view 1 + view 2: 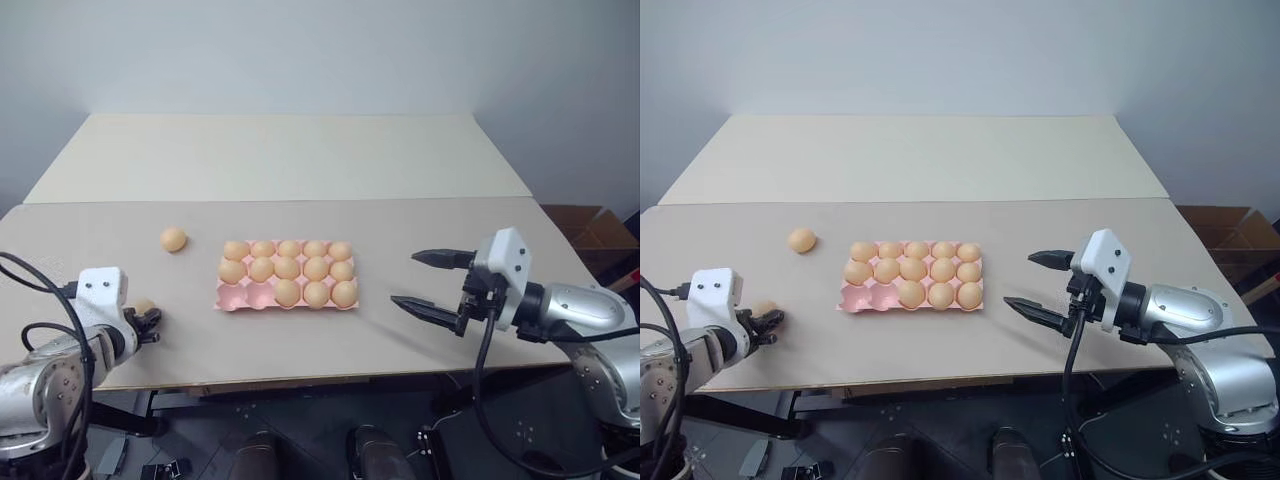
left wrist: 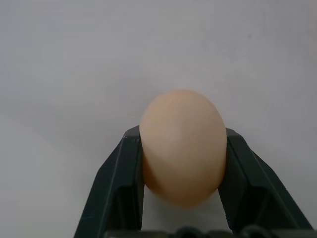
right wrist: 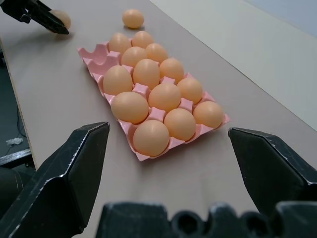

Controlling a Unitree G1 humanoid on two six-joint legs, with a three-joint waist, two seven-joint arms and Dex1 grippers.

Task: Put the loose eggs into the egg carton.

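Left end effector clamps egg; right wide

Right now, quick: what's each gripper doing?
Left gripper: closed on a loose egg, fingers against both its sides.
Right gripper: open, holding nothing, beside the egg carton.

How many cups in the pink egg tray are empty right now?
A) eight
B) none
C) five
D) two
D: the egg carton holds thirteen eggs, and the two bare cups sit in its near row at the end towards the robot's left, the side where the left gripper has its jaws closed on a loose egg.
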